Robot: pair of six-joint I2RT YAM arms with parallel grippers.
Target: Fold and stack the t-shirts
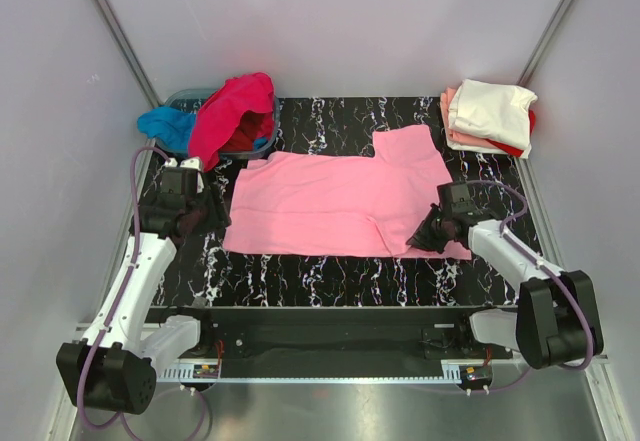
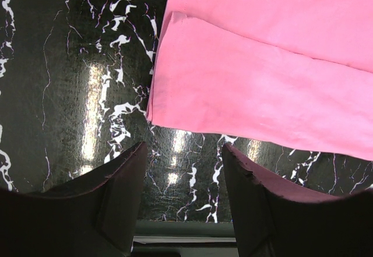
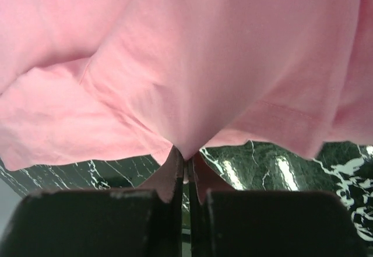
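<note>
1. The light pink t-shirt [image 1: 330, 201] lies spread flat across the middle of the black marbled table [image 1: 300, 281]. One sleeve juts toward the far right. In the left wrist view, its left end shows two layers, one lying on the other.
2. My right gripper [image 3: 186, 161] has its jaws pressed together on a pinch of the shirt's near right edge. The cloth tents up from the tips, so I judge the hold to be thin.
3. My left gripper [image 2: 183, 158] hangs with its jaws spread just short of the shirt's near left corner, and I can see it touching nothing.
4. I read this step as the right gripper alone folding its pinch of cloth away from me. I would keep the left jaws still. Then I would raise the pinched cloth evenly so nothing drags out of the right pinch.
5. At the far left, a hot pink shirt [image 1: 235, 111] drapes over the grey-blue basin [image 1: 185, 96], with a bright blue shirt [image 1: 165, 123] beside it. The hot pink one hangs close to my shirt's far left corner.
6. At the far right, a cream white shirt [image 1: 490, 109] tops the folded stack, over a salmon shirt [image 1: 470, 141] and a red shirt [image 1: 522, 146]. The stack sits just beside the jutting sleeve.
7. Bare table shows as a strip along the near side and at the left end. I would keep the fold between the basin and the stack.
</note>
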